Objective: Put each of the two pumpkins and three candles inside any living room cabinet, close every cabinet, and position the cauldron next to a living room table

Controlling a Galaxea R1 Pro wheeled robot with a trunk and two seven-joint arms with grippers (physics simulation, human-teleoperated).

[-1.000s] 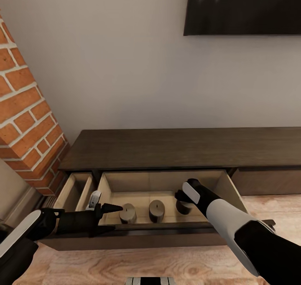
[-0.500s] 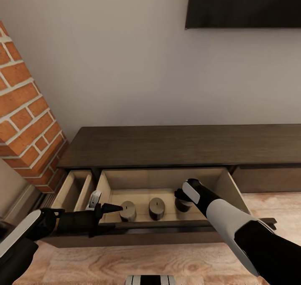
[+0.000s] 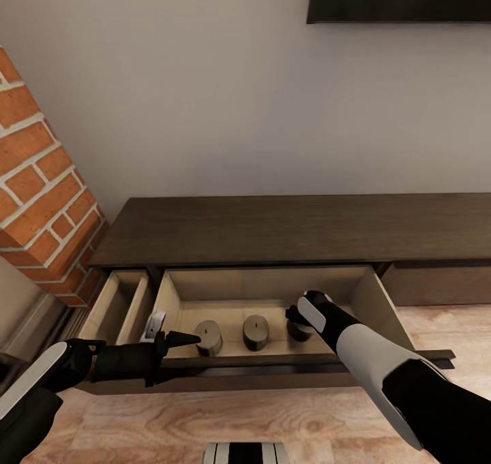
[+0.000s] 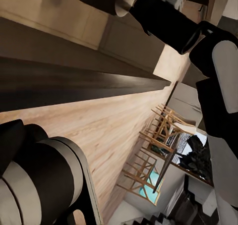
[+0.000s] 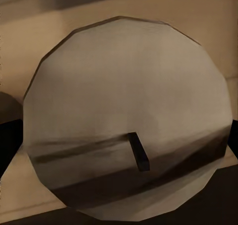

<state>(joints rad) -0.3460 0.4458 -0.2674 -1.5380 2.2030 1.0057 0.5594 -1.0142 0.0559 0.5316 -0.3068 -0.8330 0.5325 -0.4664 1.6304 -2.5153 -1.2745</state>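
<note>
Three candles [image 3: 256,332] inside open cabinet [image 3: 273,229]

Head view above open cabinet [image 3: 273,232], right wrist view close on candle [image 5: 126,121]

The wide drawer [image 3: 273,294] of the cabinet [image 3: 293,229] stands open, its mouth clear from above behind the right gripper [image 3: 298,322], up to the cabinet's overhanging top edge. Under that gripper sits one candle [image 3: 297,330]; two more candles [image 3: 256,332] [image 3: 208,336] stand beside it toward the left gripper [image 3: 172,331], with narrow gaps between them. The drawer's dark front rail [image 3: 286,362] bars a low approach from the floor side, and a pale divider [image 3: 158,307] walls off the narrow drawer [image 3: 119,307] beyond the left gripper
</note>
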